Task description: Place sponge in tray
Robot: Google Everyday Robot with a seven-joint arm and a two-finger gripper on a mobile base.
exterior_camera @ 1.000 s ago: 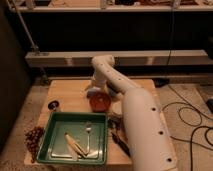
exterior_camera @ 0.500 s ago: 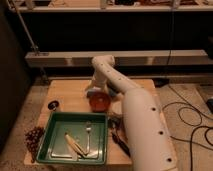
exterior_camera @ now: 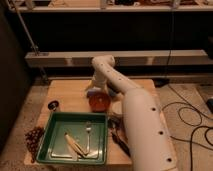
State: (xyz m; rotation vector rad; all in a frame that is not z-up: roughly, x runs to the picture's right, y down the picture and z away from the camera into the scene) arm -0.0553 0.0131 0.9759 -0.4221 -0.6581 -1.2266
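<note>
A green tray sits at the front left of the wooden table. It holds a fork and a pale long item. An orange-red rounded object, possibly the sponge, lies just behind the tray's far right corner. My white arm reaches from the front right over the table and bends down. My gripper hangs just behind the orange-red object, with a bluish patch at its left side. The arm leaves the object's right side in view.
A small dark round item lies left of the orange-red object. A dark bunch like grapes lies left of the tray. Dark items lie right of the tray. Cables run on the floor at the right. Shelves stand behind.
</note>
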